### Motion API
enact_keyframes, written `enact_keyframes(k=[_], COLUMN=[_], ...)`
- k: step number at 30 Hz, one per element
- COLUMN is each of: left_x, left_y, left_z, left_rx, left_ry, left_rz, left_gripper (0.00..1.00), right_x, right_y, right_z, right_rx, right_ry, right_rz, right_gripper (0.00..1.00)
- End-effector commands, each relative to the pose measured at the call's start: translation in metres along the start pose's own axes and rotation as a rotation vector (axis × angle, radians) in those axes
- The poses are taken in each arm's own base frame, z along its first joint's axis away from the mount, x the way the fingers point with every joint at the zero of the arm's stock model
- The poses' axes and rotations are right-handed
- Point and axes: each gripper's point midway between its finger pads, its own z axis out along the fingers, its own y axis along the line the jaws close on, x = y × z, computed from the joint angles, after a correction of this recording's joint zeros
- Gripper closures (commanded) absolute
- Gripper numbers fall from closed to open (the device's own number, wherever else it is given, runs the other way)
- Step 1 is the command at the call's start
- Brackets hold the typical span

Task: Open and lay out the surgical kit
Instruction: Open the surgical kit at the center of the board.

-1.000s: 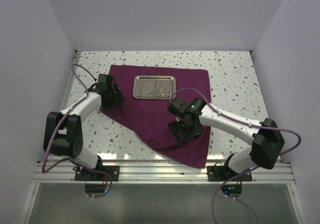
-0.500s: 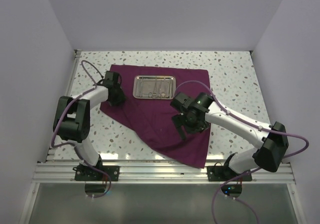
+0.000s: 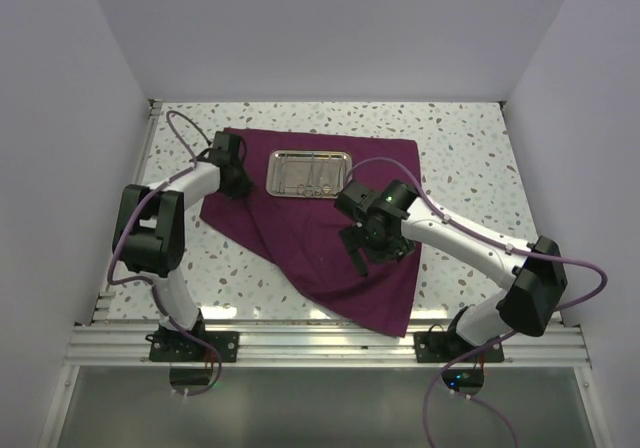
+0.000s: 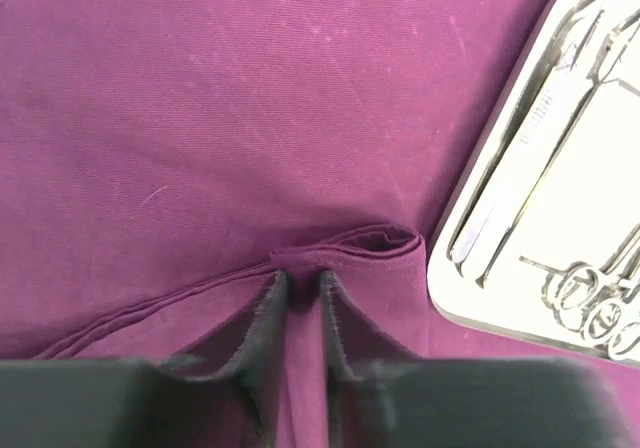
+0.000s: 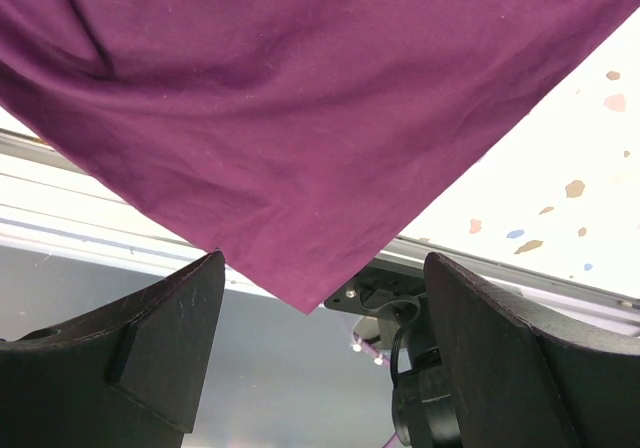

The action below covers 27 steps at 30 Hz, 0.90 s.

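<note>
**Surgical kit (image 3: pixel 310 223) on the counter (image 3: pixel 470 168), left fingers (image 4: pixel 265 318) pinching a fold**

Nearest the arm bases, the purple cloth (image 3: pixel 330 268) tapers to a corner that reaches the metal rail (image 3: pixel 300 340) at the counter's front edge. Only the right wrist view shows this point closely: it lies flat and smooth over the rail. That view also shows the right fingers (image 5: pixel 150 338) spread wide with nothing between them, well apart from the fabric. From overhead, that arm sits above the middle of the cloth, on its right half.

Farther back, on the cloth's left side, the left fingers are drawn almost together. From overhead the grip itself is hidden under the wrist. The left wrist camera shows it: a raised ridge of purple fabric is caught between the two tips, with a rolled fold just beyond them.

Just beside that fold stands the steel tray (image 4: pixel 590 228), resting on the cloth's far part. The overhead view shows slim instruments and ring handles inside it. The wrist view resolves slim steel instruments (image 4: pixel 530 138) lying across the tray's width, and ring handles (image 4: pixel 585 303) at the tray's near end.
</note>
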Motion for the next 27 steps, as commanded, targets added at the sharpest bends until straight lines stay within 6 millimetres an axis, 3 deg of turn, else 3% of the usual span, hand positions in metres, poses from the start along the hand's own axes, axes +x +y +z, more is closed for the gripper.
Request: enact_keyframes(k=[1,3,10,14,15,19,20,22,23,27], left_x=[-0.018,-0.015,-0.018,-0.017,-0.02,0.003,0.009,0.025,0.037,0.079], left_y=[-0.015,-0.016,-0.022,-0.017,-0.019,0.005,0.013,0.032,0.043,0.082], left_z=[0.002,0.005,-0.01,-0.035,-0.05,-0.083,-0.101,-0.113,-0.129,-0.159], left_rx=[0.038,0.041,0.104,0.094,0.105,0.047,0.035,-0.018,-0.049,-0.175], left_ry=[-0.044,-0.031,-0.057,-0.058,-0.078,-0.056,-0.055,-0.034,-0.012,0.078], left_rz=[0.007,0.023,0.061,0.064,0.06,0.056,0.051,0.035,0.033,-0.022], left_gripper=[0.89,1.0,1.0,1.0,1.0,1.0,1.0,1.0,1.0,1.0], right_x=[-0.008,-0.01,-0.022,-0.039,-0.046,-0.064,-0.069,-0.077,-0.081,-0.096], right_y=[-0.005,-0.007,-0.019,-0.033,-0.034,-0.048,-0.052,-0.056,-0.06,-0.077], right_z=[-0.008,-0.007,-0.004,-0.004,-0.005,-0.002,-0.001,0.002,0.004,0.009], right_rx=[0.019,0.025,0.034,0.029,0.022,0.029,0.04,0.041,0.047,0.055], right_ry=[-0.03,-0.032,-0.044,-0.066,-0.086,-0.124,-0.128,-0.147,-0.15,-0.183], right_rz=[-0.004,-0.004,0.01,0.061,0.074,0.124,0.14,0.164,0.184,0.257], right_gripper=[0.16,0.16,0.16,0.16,0.16,0.16,0.15,0.14,0.14,0.12])
